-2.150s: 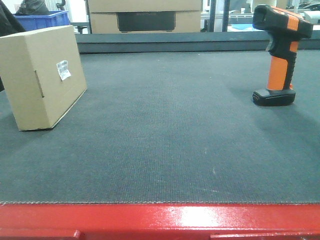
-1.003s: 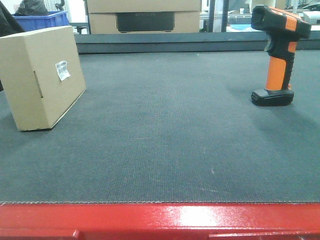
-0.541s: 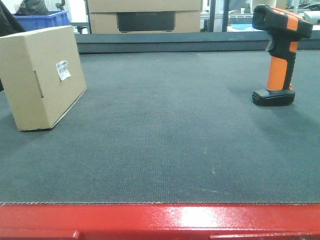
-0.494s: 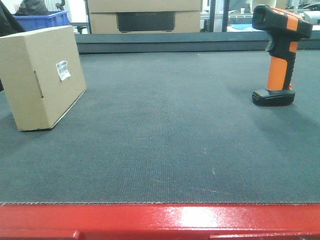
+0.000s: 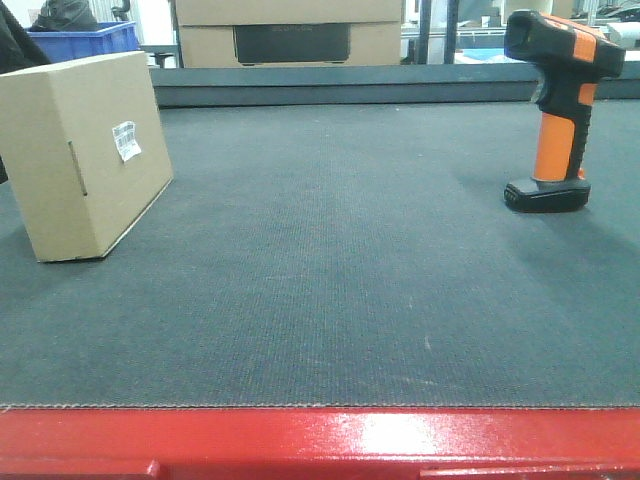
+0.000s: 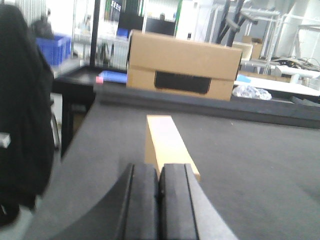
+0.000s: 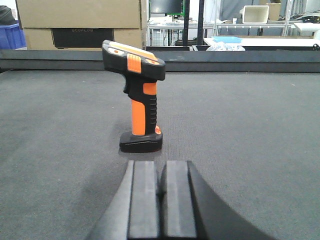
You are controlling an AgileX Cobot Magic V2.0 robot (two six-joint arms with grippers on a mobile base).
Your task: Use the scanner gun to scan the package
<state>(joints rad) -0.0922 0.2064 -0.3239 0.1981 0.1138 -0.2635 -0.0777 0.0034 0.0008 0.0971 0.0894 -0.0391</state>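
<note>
the scanner (image 5: 560,105) stands upright on its flat base at the far right of the mat (image 5: 330,280), head pointing left; the package (image 5: 85,150) rests on edge at the far left, label (image 5: 125,139) facing right, well apart from it. the right gripper (image 7: 157,200) sits just near of the scanner with its fingers pressed together, holding nothing; the left gripper (image 6: 159,200) is likewise closed and empty in front of the package's narrow edge. the scanner looks rigid, light plastic but top-heavy, likely to tip if nudged, so the ribbed orange handle (image 7: 141,115) seems the best grip. the cardboard box is probably light and slides easily.
</note>
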